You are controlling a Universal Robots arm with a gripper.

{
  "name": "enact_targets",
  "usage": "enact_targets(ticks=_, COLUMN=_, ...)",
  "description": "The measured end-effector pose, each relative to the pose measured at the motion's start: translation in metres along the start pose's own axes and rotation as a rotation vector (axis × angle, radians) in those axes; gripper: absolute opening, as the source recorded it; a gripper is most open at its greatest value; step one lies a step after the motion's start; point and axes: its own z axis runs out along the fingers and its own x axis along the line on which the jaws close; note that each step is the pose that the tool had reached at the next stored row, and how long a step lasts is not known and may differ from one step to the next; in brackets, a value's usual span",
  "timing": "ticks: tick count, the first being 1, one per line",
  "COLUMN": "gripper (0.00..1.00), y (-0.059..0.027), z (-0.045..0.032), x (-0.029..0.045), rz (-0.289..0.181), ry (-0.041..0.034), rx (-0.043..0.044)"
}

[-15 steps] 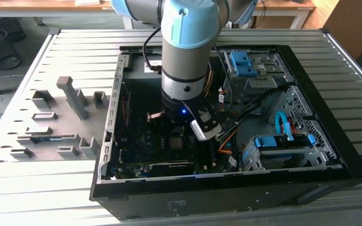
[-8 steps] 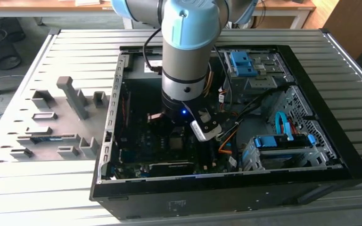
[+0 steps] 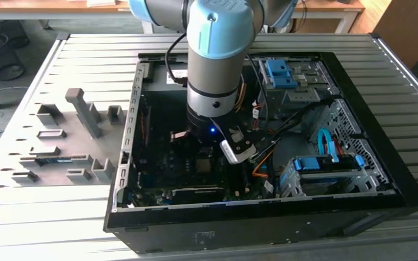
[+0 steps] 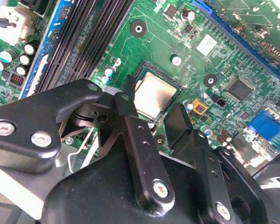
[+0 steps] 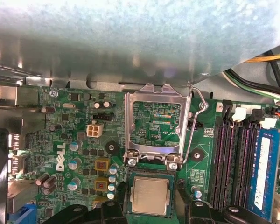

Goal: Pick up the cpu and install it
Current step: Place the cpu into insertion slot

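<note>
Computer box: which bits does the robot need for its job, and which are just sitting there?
For the job: cpu, open socket frame, end effector.
Just there: memory slots, blue drive cage, grey parts tray.

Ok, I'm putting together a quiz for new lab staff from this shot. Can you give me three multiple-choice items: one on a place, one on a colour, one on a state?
1. Where does the cpu lie?
A) outside the computer case
B) in its socket on the motherboard
C) on top of a drive cage

2. What colour is the motherboard?
A) red
B) white
C) green

3. How does the metal socket cover stand?
A) swung open
B) clamped down over the cpu
C) taken off and laid aside

Answers:
1 B: in both wrist views its silver top sits inside the socket.
2 C: the board around the parts is green.
3 A: in the first wrist view the cover lies swung back beside the socket, with the board showing through its window.
</note>
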Motion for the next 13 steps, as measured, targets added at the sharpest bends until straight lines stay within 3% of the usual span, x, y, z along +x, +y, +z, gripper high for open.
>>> enact_targets(ticks=7, gripper=0.52, y=-0.0001, z=-0.0011, x=0.0001, rz=0.000, ry=-0.0001, rx=-0.0002)
enact_targets(ticks=13, gripper=0.52, y=0.0002, z=-0.0162, x=0.0009, rz=0.000, ry=0.0000, rx=-0.0002)
